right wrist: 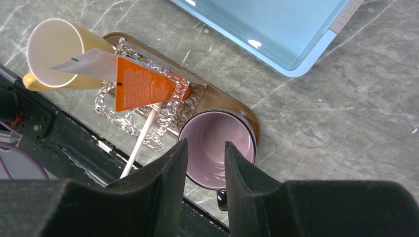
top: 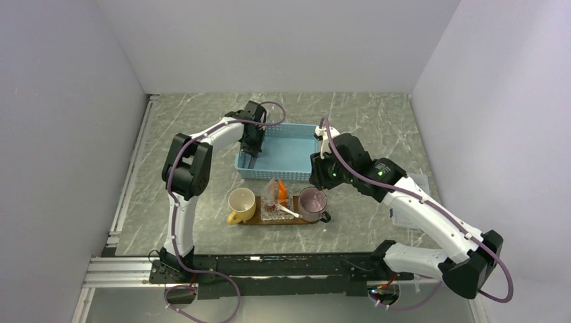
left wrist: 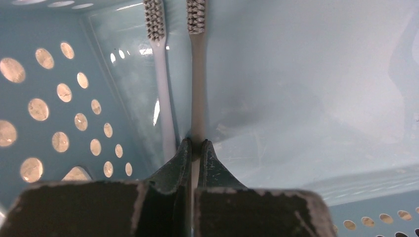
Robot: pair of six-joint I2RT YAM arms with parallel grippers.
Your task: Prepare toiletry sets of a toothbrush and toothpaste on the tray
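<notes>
On the tray [right wrist: 217,98]: one toothbrush [right wrist: 143,133], two toothpastes [right wrist: 141,84], two mugs [right wrist: 52,49] [right wrist: 215,145].

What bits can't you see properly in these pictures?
- Top view: the left gripper hides the basket toothbrush.
- Left wrist view: the paler brush beside it may be only a reflection in the wall of the basket; cannot tell.
- Right wrist view: a toothpaste covers the upper end of the tray toothbrush, and the right gripper covers part of the purple mug.
</notes>
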